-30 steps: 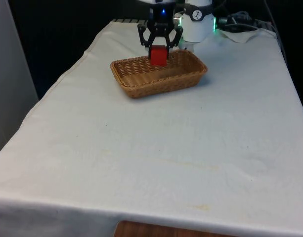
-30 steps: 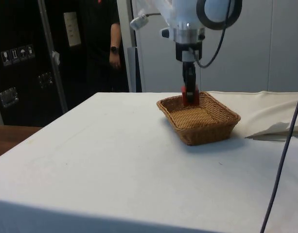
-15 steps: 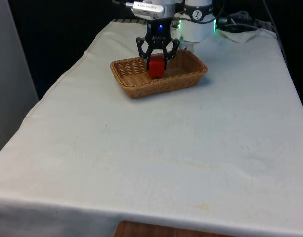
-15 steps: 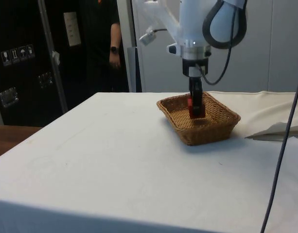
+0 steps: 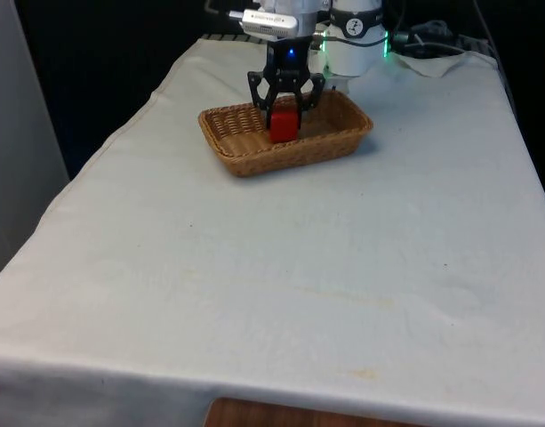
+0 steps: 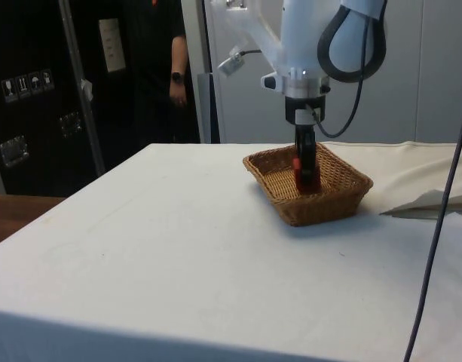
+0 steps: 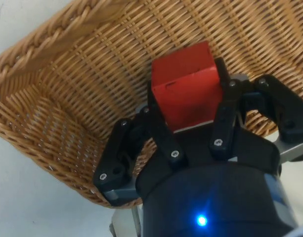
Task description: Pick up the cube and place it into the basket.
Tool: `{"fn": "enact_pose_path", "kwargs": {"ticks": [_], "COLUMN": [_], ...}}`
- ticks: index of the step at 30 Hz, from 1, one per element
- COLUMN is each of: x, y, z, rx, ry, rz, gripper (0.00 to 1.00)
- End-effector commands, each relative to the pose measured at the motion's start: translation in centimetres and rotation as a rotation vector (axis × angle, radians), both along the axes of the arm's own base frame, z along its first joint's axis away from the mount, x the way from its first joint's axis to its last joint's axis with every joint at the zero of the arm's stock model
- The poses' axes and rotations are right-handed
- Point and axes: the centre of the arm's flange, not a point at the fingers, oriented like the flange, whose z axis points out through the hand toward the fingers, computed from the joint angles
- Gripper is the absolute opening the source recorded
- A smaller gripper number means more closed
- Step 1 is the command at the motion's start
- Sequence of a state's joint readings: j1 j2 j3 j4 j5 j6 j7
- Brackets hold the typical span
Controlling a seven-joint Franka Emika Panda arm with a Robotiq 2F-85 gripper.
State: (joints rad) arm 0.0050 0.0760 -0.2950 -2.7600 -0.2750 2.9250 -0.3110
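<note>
Inside the basket, the pincer is lowered below rim level and is clenched on the red cube. In the wrist view, the two black fingers press against opposite faces of the cube, with the woven floor of the basket directly beneath it. Whether the cube's underside touches the weave cannot be determined from these views.

In the side view, the pincer points straight down into the basket, and the cube appears as a narrow red strip beside the finger, near the middle of the basket interior. The white arm rises vertically above the basket.

The basket is a shallow rectangular wicker tray with a braided rim. It rests on the tabletop, which is covered by a white cloth, toward the robot's end of it. Relative to the basket, the cube sits slightly toward the front view's left of centre, closer to the far wall than to the near wall.

Behind the basket in the side view, a person in dark clothing stands against the dark cabinets.
</note>
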Motion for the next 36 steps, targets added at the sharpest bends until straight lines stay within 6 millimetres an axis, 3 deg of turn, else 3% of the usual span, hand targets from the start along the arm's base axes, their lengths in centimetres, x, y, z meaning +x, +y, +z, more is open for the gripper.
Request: {"fn": "enact_pose_path", "kwargs": {"ticks": [1, 2, 3, 10, 11, 21, 36], "x": [0.0, 0.0, 0.0, 0.1, 0.1, 0.3, 1.0], "y": [0.0, 0.2, 0.1, 0.0, 0.0, -0.1, -0.2], "z": [0.0, 0.1, 0.1, 0.2, 0.2, 0.6, 6.1], "rx": [0.000, 0.004, 0.003, 0.001, 0.001, -0.001, 0.001], "ry": [-0.001, -0.005, -0.005, -0.004, -0.004, -0.014, -0.051], "rz": [0.000, 0.000, 0.001, 0.001, 0.001, -0.001, -0.019], "gripper": [0.09, 0.09, 0.26, 0.94, 1.00, 1.00, 1.00]}}
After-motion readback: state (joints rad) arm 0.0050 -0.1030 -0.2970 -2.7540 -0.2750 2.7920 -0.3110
